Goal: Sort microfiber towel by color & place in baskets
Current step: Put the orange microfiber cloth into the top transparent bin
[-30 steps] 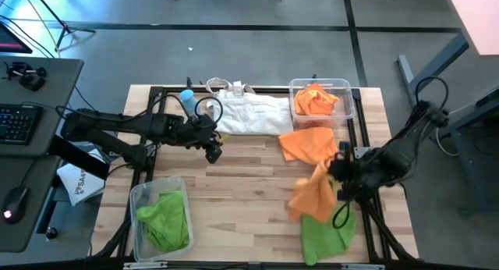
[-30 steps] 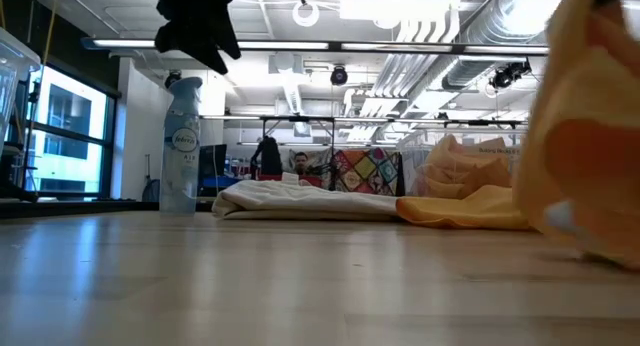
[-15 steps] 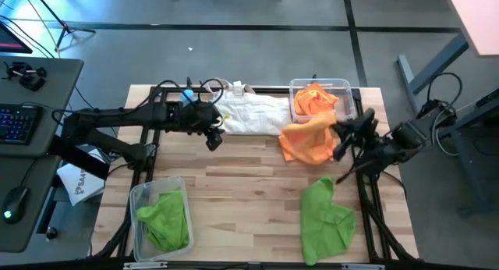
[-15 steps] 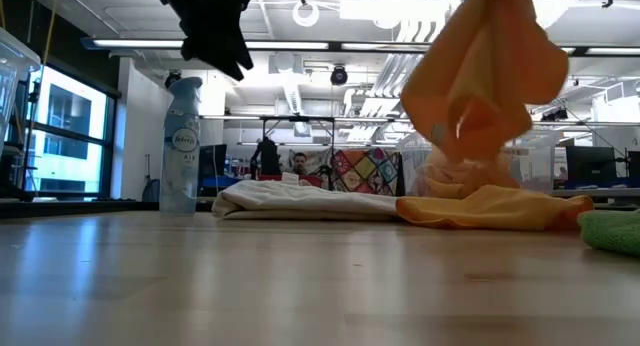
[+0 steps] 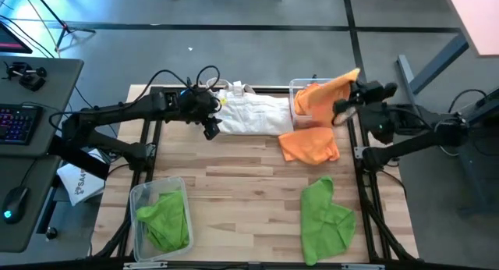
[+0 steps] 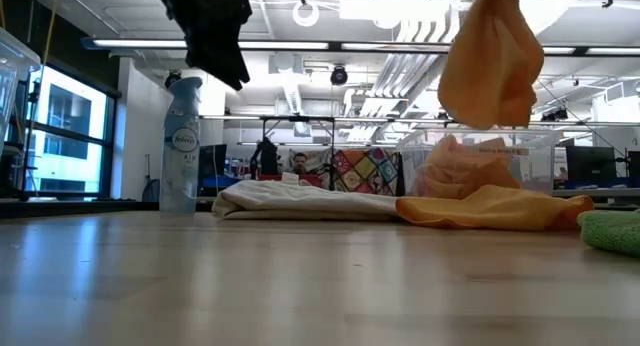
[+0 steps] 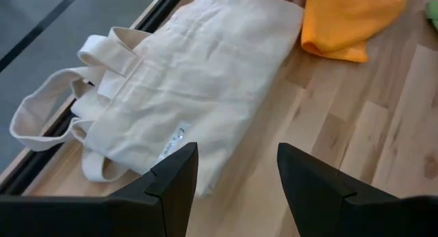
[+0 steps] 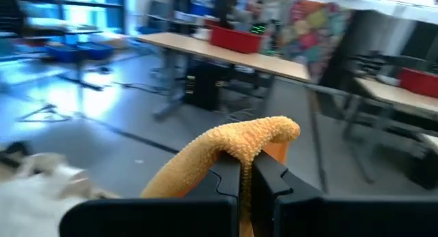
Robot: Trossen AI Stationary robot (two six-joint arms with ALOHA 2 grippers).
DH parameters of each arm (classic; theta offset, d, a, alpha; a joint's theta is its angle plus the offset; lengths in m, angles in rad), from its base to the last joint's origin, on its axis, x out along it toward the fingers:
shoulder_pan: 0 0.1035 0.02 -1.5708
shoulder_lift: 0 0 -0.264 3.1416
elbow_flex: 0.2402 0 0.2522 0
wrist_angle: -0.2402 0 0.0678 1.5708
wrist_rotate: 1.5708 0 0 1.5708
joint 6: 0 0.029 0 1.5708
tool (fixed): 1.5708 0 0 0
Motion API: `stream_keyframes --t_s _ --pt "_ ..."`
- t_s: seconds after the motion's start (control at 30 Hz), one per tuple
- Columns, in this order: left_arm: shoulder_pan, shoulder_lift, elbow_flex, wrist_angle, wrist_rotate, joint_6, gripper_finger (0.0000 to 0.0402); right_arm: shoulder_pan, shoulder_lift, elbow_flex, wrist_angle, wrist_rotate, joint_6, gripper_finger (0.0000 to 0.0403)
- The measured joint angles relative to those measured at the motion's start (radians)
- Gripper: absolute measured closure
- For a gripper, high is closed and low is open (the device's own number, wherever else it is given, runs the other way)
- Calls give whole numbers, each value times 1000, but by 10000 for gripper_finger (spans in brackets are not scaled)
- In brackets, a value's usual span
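My right gripper (image 5: pixel 341 106) is shut on an orange towel (image 5: pixel 331 90) and holds it in the air over the far right bin (image 5: pixel 348 89), where another orange towel (image 5: pixel 310 101) lies. In the low view the held towel (image 6: pixel 490 66) hangs above that bin. A third orange towel (image 5: pixel 309 145) and a green towel (image 5: pixel 323 223) lie flat on the table. The near left bin (image 5: pixel 160 215) holds a green towel. My left gripper (image 5: pixel 210 129) hovers open over the near edge of the white bag (image 7: pixel 205 79), touching nothing. My right gripper pinches a fold of the orange towel (image 8: pixel 239 144) between its two fingers. The fold bulges up past the fingertips. The towel is lifted clear, and the rest of it (image 6: pixel 490 86) hangs slack below the gripper, above the bin.
A white fabric bag with handles (image 5: pixel 249 114) lies along the far edge between the arms. A clear spray bottle with a blue cap (image 5: pixel 187 98) stands beside it on the left. Bare wood shows in the table's middle (image 5: pixel 242 184).
My right gripper has gone from the near right part of the table up and toward the far edge, carrying the orange towel off the green towel until it hangs over the far right bin. My left gripper has drifted toward the far edge, over the white bag.
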Motion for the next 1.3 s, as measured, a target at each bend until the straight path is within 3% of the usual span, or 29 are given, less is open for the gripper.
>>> stream_keyframes --t_s 0.17,0.33,0.43,0.67,0.83,1.0,1.3 --pt "21 0 0 5 3 57 213 -141 5 0 91 -62 -21 403" --pt "42 0 0 49 19 93 213 -271 50 -2 212 -313 -53 403" --pt "49 0 0 80 21 112 213 -340 114 -3 228 -395 -55 403" --pt "52 0 0 92 22 113 213 -481 225 -5 75 -421 109 403" --pt "52 0 0 90 22 112 213 -617 266 -5 -100 -623 300 403" --pt "52 0 0 90 22 112 213 -710 351 -5 -103 -759 396 403" --pt "52 0 0 89 81 105 213 -823 579 -5 -115 -962 347 403"
